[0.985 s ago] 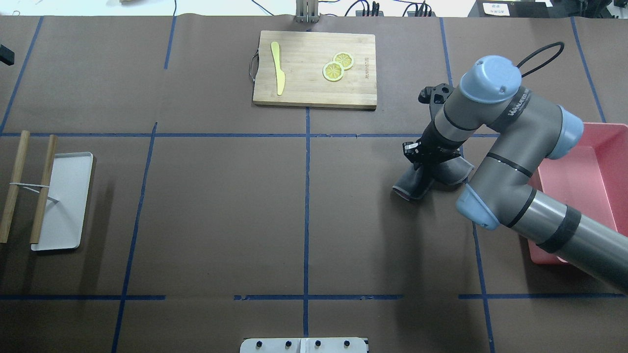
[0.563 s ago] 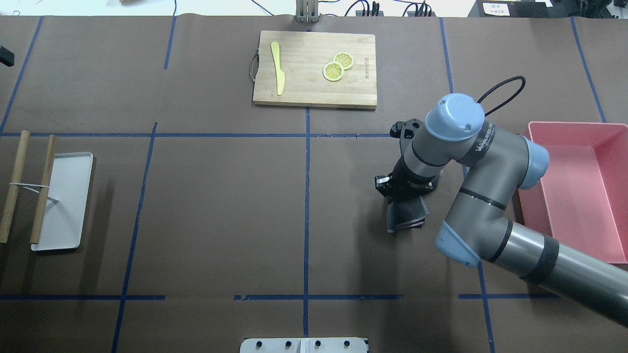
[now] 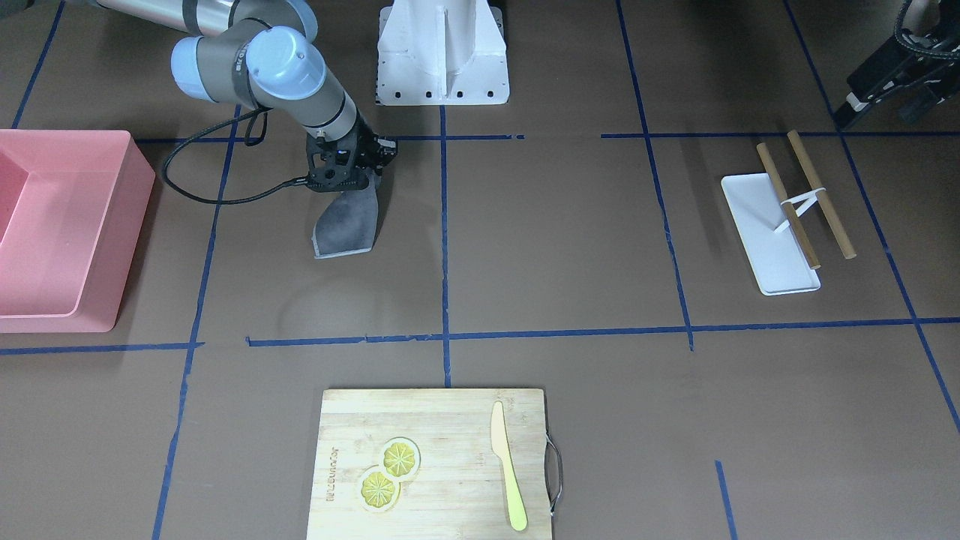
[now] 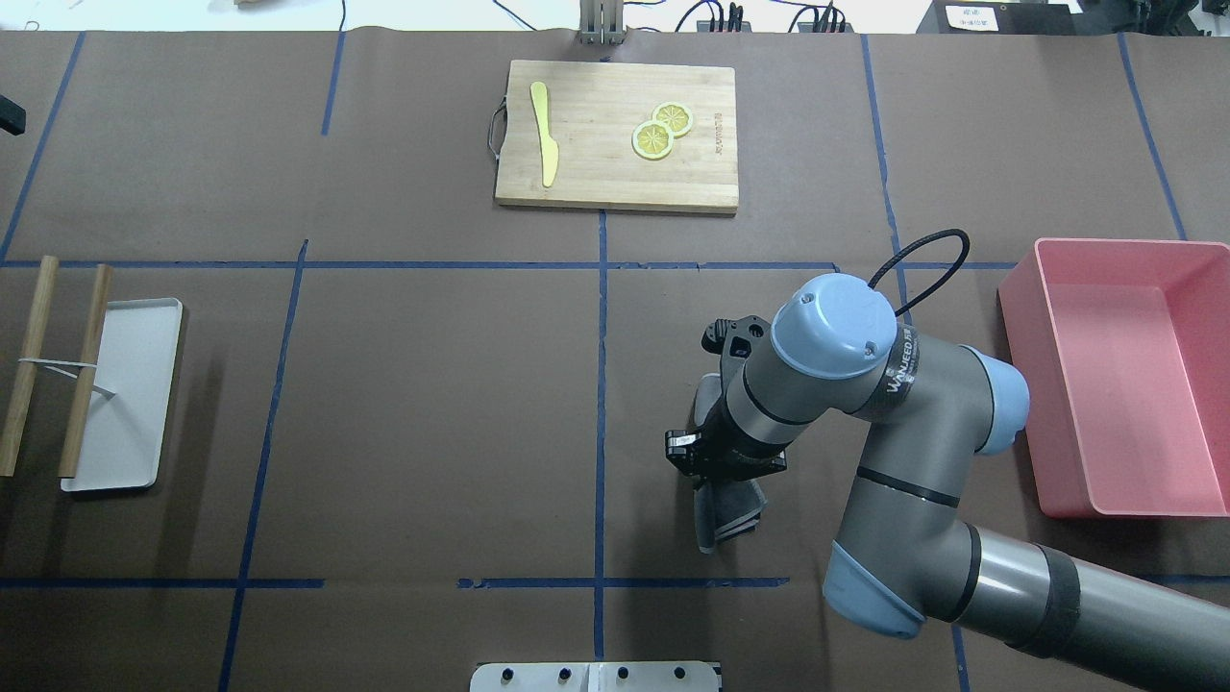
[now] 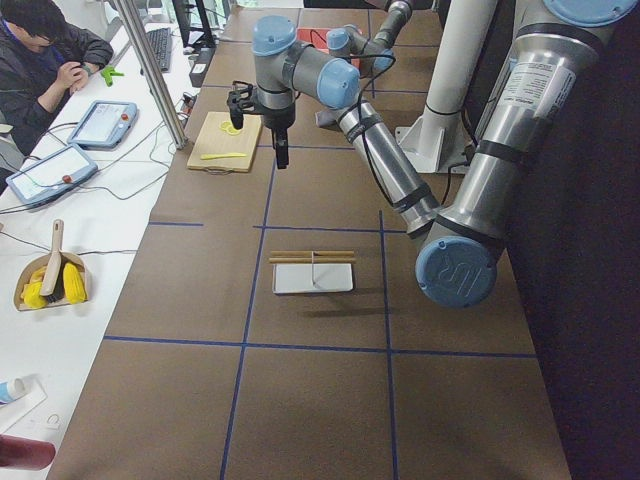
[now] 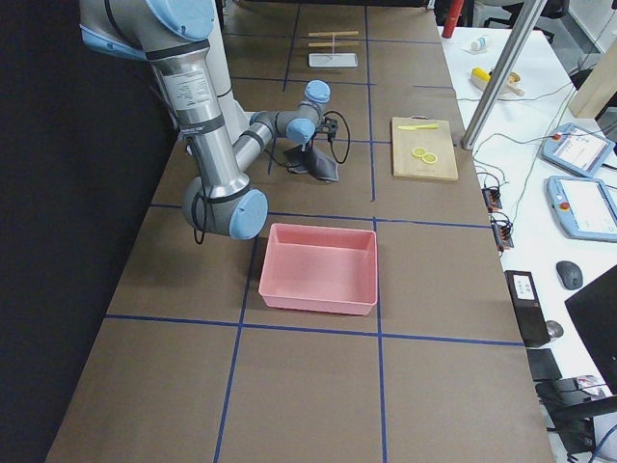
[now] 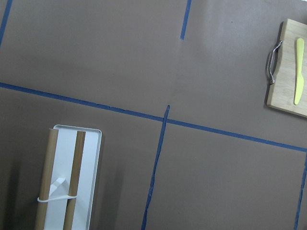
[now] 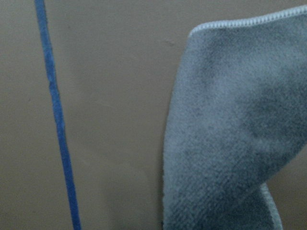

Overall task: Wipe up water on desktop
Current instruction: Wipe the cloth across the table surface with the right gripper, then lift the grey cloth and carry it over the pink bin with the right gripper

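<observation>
**Wipe stroke in hand, right arm**

Tabletop [image 4: 432, 404]: no puddle visible. Grey cloth [image 3: 346, 225] hangs with its lower end apparently lying on it, near the centre tape line [image 4: 602, 404], clamped in right end effector [image 3: 348, 184]. Left end effector [image 3: 885, 71] sits at the edge, jaw state unclear. Next: press down and sweep.

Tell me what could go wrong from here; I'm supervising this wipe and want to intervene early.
1. The right gripper pinches the grey cloth by one end only; friction against the desktop might pull it free.
2. No puddle shows in any view, so strokes may miss the water.
3. The black cable loops out beside the wrist and could snag.
</observation>
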